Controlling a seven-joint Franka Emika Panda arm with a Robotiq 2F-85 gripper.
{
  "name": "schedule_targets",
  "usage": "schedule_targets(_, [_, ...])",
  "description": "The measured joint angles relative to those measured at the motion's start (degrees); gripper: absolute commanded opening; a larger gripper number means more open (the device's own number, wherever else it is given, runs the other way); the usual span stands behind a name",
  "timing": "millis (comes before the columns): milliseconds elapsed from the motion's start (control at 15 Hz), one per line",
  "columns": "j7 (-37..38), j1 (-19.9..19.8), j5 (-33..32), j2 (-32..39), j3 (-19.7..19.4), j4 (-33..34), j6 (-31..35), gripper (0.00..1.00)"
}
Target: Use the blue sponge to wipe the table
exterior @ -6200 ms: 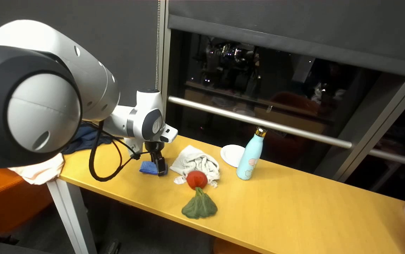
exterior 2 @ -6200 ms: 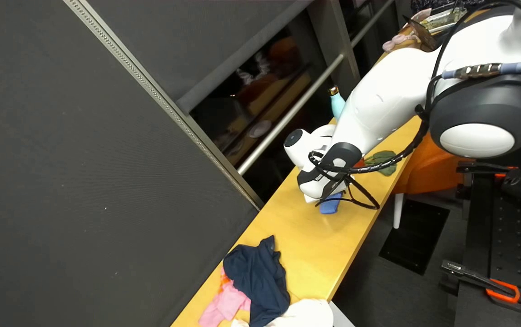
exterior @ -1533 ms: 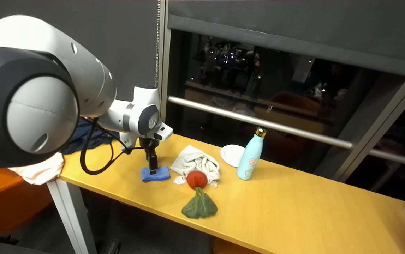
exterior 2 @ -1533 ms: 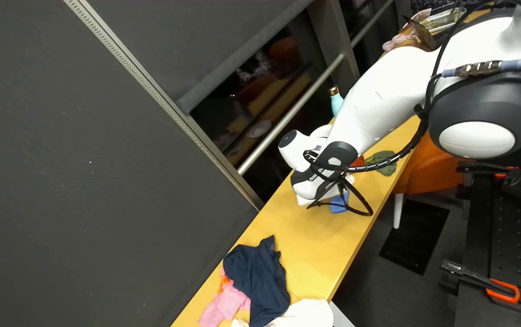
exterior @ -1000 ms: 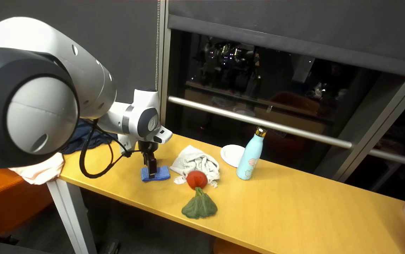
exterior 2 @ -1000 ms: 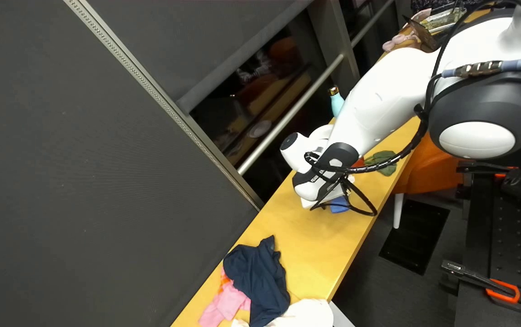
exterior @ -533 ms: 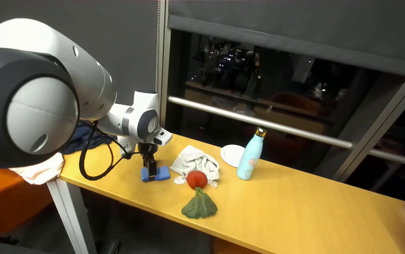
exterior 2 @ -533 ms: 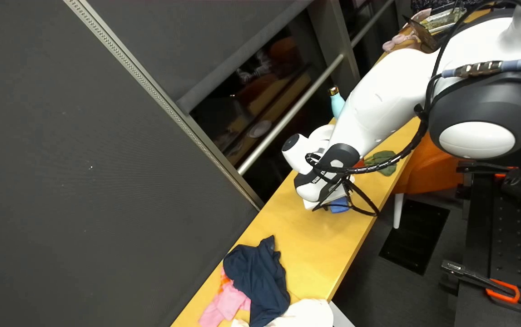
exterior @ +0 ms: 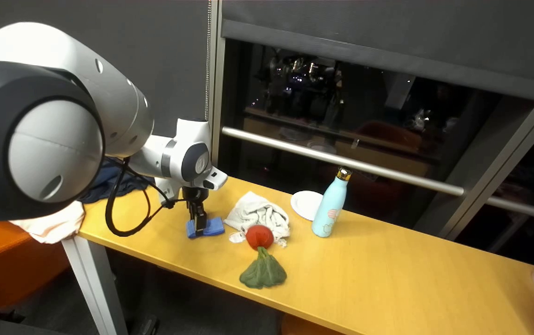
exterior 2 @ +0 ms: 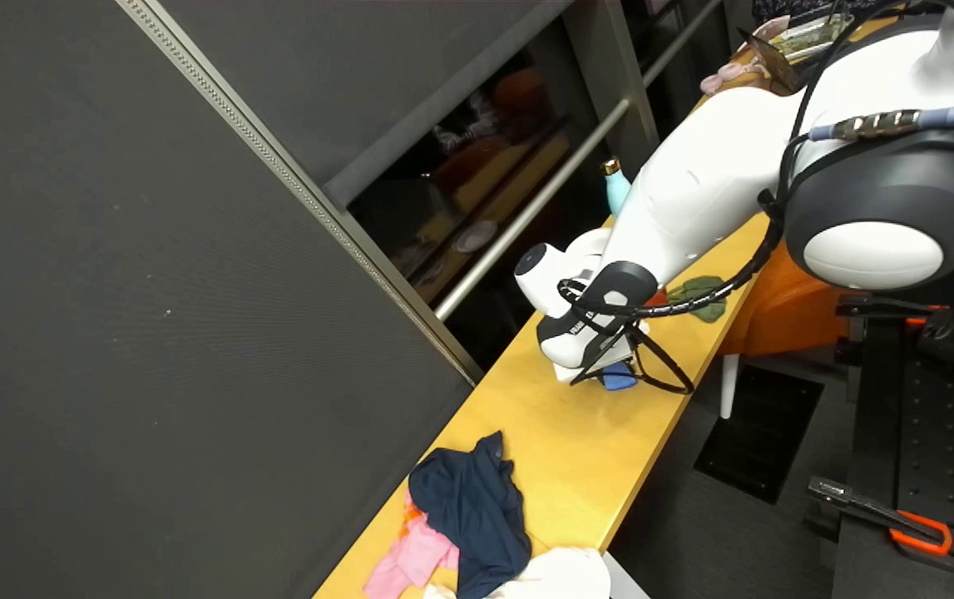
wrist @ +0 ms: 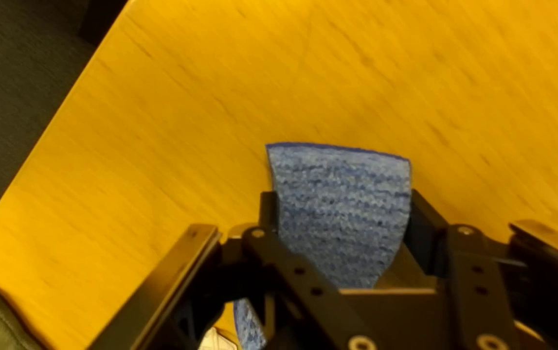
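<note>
In the wrist view the blue sponge (wrist: 342, 180) sits between the two fingers of my gripper (wrist: 341, 214). Both sides of the sponge meet the finger pads, and its sheet narrows and curves toward the gripper's base. An exterior view has the sponge (exterior: 213, 226) low on the yellow-tan table (exterior: 388, 265), with the gripper (exterior: 197, 226) pointing down over its middle. Elsewhere only a corner of the sponge (exterior 2: 620, 381) shows beneath the wrist, and the fingers are hidden there.
Right of the sponge lie a white cloth (exterior: 258, 211), a red tomato-like item (exterior: 260, 237) and a green leafy item (exterior: 263, 272). Farther along stand a white plate (exterior: 305, 204) and a pale blue bottle (exterior: 331, 207). A navy cloth (exterior 2: 477, 507) lies toward the table's end.
Over the last half second the fingers have closed in on the sponge, and the sponge has shifted very slightly. Earlier, the arm moved over and lowered onto it.
</note>
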Motion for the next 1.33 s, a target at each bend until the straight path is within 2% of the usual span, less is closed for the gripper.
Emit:
schedule_targets(333, [-0.9, 0.0, 0.0, 0.0, 0.0, 0.7, -0.3, 0.27])
schedule_targets(533, [-1.2, 0.0, 0.0, -0.1, -0.1, 1.4, -1.2, 0.17])
schedule_targets(733, [-1.2, 0.0, 0.0, -0.1, -0.2, 1.6, -1.6, 0.14])
schedule_targets(933, [-1.5, 0.0, 0.0, -0.4, -0.4, 1.6, -1.8, 0.02])
schedule_targets(1333, [-1.9, -0.7, 0.0, -0.5, -0.6, 1.6, -1.5, 0.04])
